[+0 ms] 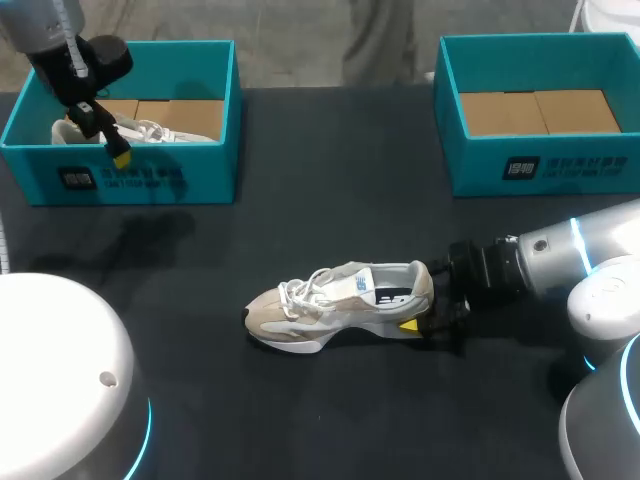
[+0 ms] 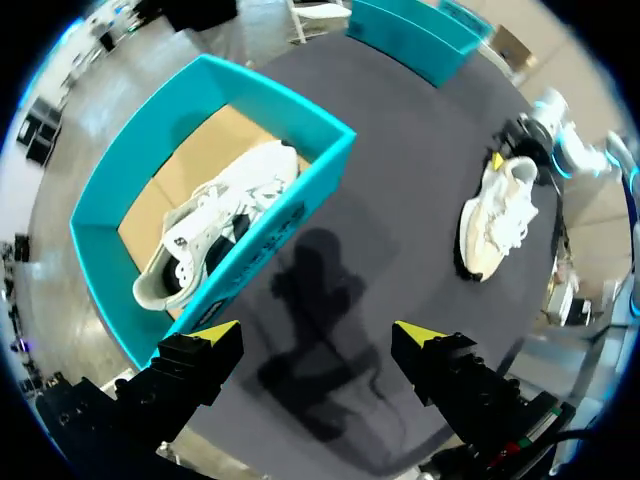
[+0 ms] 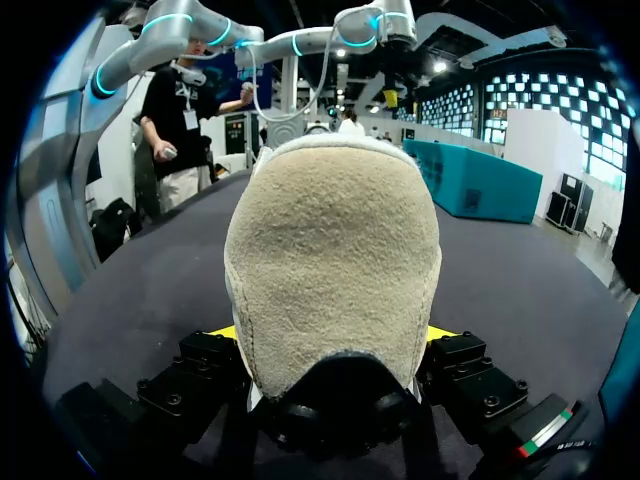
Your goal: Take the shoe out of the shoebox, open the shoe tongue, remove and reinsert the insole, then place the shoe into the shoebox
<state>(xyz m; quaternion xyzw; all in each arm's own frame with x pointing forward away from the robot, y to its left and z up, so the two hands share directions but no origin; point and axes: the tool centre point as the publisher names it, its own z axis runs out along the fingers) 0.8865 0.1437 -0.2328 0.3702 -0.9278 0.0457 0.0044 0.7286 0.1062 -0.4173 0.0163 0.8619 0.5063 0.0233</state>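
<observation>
As right end effector [image 1: 413, 318] seemingly grips shoe [image 1: 335, 305], mid-table [image 1: 330, 200]

bg | black tbl [image 1: 330, 150], matte top | soft dark shadow on tbl's left part

dark table [image 1: 330, 200]: beige shoe [image 1: 330, 305], left shoebox [image 1: 150, 178], right shoebox [image 1: 480, 165].

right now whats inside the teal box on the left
A white shoe lies in the left box on its cardboard floor. In the head view the left gripper covers part of it.
</observation>
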